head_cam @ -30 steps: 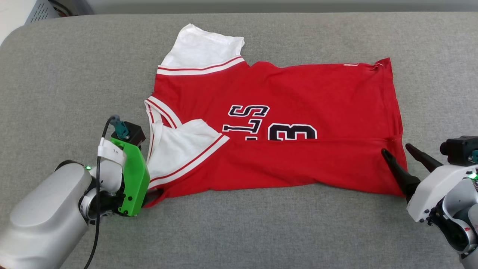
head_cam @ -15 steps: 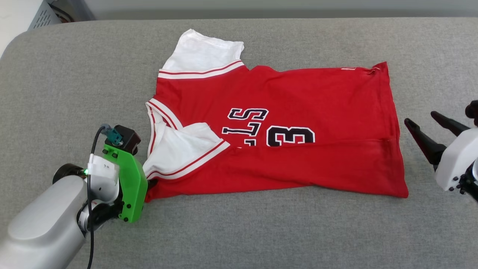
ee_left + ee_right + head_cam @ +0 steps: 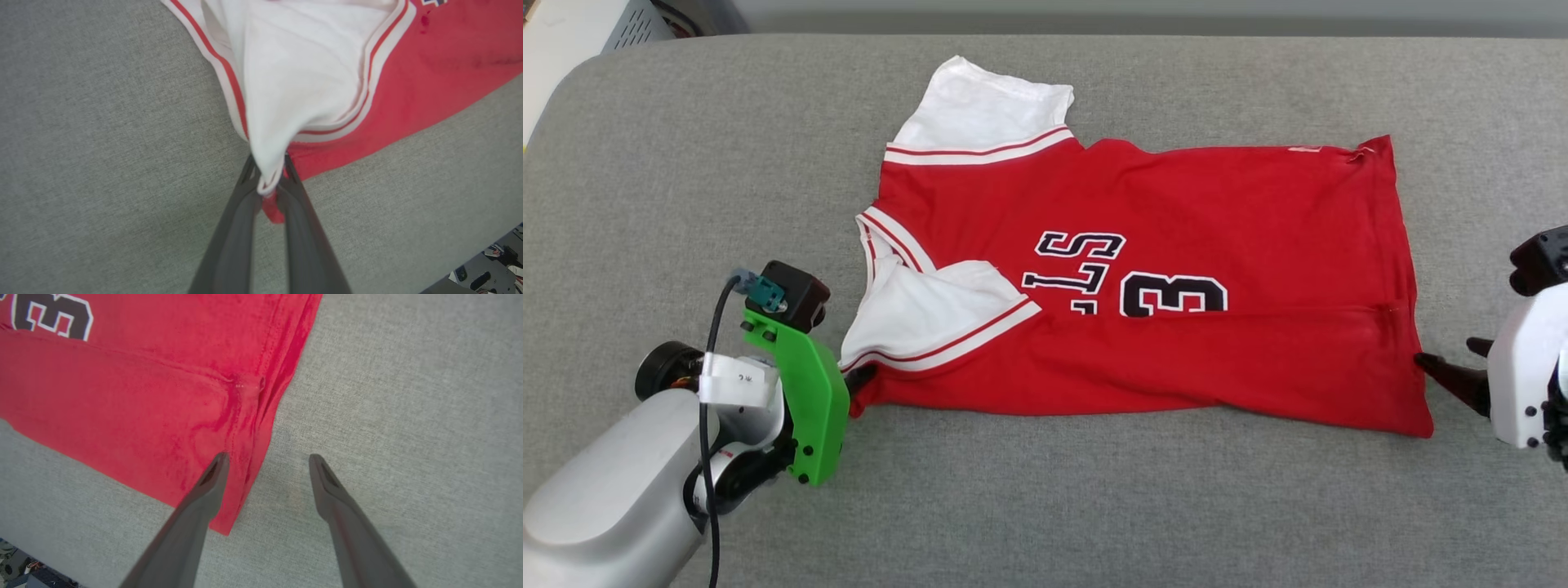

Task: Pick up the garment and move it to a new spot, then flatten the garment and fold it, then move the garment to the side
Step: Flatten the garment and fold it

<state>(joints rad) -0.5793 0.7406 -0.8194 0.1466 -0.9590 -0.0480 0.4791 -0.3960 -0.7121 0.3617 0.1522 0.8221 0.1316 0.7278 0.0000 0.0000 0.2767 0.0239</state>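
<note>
Before me spreads a grey, woven-fabric work surface (image 3: 1094, 506) under even, soft light, its far-left corner rounded, with a pale perforated box (image 3: 637, 24) beyond that corner, a dull grey strip (image 3: 1176, 16) along the far edge, and dark floor clutter (image 3: 496, 255) past one edge.

On the red chest of the garment (image 3: 1176, 196) I read black, white-edged letters (image 3: 1078, 261): an S, then an L and part of another letter below. Beside them stands a large 3 (image 3: 1174, 294), cut off by a fold.
</note>
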